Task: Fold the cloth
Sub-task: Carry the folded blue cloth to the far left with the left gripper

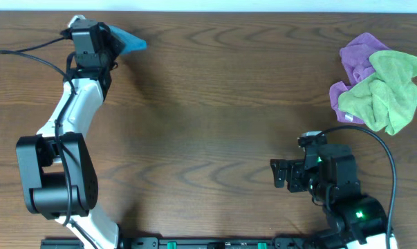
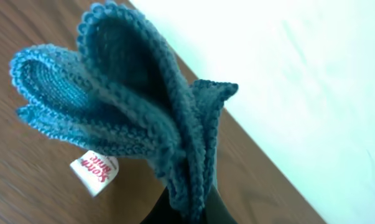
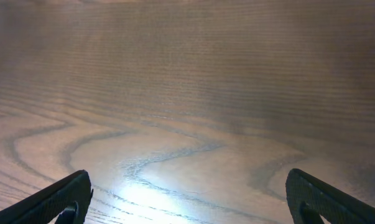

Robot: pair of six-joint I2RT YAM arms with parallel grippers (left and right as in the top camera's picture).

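A folded blue knitted cloth (image 1: 130, 41) is at the far left corner of the wooden table. My left gripper (image 1: 110, 43) is shut on it. In the left wrist view the cloth (image 2: 131, 112) bunches in layers out of the jaws (image 2: 190, 208), with a white label (image 2: 94, 172) hanging below, close to the table's far edge. My right gripper (image 1: 279, 173) is open and empty over bare wood near the front right; its two fingertips (image 3: 187, 199) frame only table.
A pile of crumpled cloths lies at the far right: a green one (image 1: 388, 93) on top of a purple one (image 1: 357, 59). The table's far edge runs just behind the blue cloth.
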